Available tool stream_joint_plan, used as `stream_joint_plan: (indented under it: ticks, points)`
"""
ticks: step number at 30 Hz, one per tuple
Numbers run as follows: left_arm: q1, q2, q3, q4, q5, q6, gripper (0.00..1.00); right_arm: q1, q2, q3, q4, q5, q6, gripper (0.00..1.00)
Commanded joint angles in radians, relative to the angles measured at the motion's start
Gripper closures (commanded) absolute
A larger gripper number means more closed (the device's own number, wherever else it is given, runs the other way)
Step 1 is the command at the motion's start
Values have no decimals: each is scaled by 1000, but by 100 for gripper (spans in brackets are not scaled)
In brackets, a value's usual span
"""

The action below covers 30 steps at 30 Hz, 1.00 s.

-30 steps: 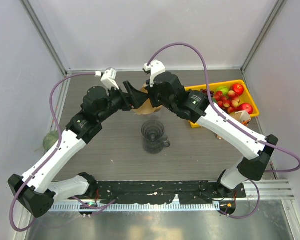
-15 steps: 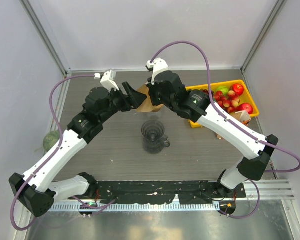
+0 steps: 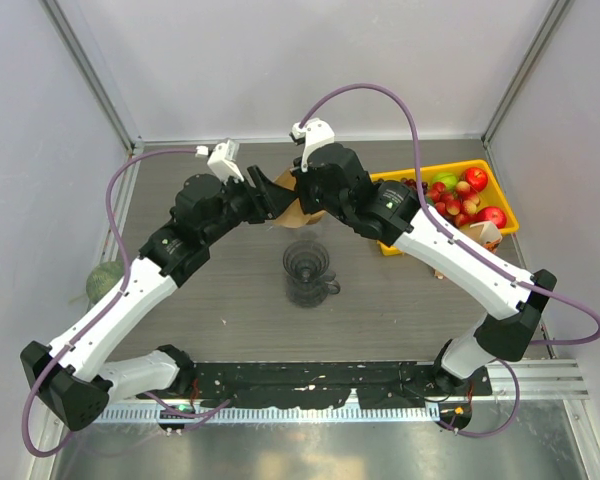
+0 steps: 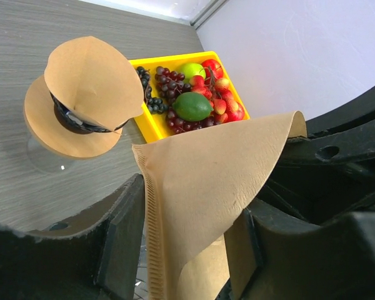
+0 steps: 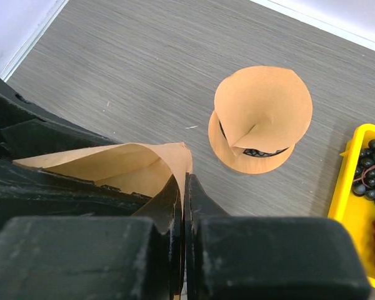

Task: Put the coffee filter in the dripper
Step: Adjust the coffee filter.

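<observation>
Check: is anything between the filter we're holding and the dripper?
Nothing visible. The filter, pinched in the right gripper, hangs just beyond the dripper. Only table surface lies between them, but the dripper's top already has a paper filter in it.

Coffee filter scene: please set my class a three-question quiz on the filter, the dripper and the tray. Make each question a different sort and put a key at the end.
1. True or false: the glass dripper already has a paper filter inside it.
2. Multiple choice: the yellow tray holds A) fruit, B) mugs, C) spoons.
3. Short answer: which pincer is pinched shut on the edge of the coffee filter?

Key:
1. True; the dripper has a paper filter in it.
2. A.
3. The right pincer.
</observation>
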Motion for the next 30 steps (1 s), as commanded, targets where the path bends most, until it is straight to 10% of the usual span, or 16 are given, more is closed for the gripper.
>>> stream_joint_plan:
  ticks: [1,14,30]
  points:
    - [-7,-5,-10,67,9,7,51,9,-15,38,28,-20,24,95]
    - [-10,-2,-7,66,17,23,100,12,-13,37,28,-17,13,95]
    - [-20,-16,62,-112,-35,19,100,8,-44,-6,25,15,-41,95]
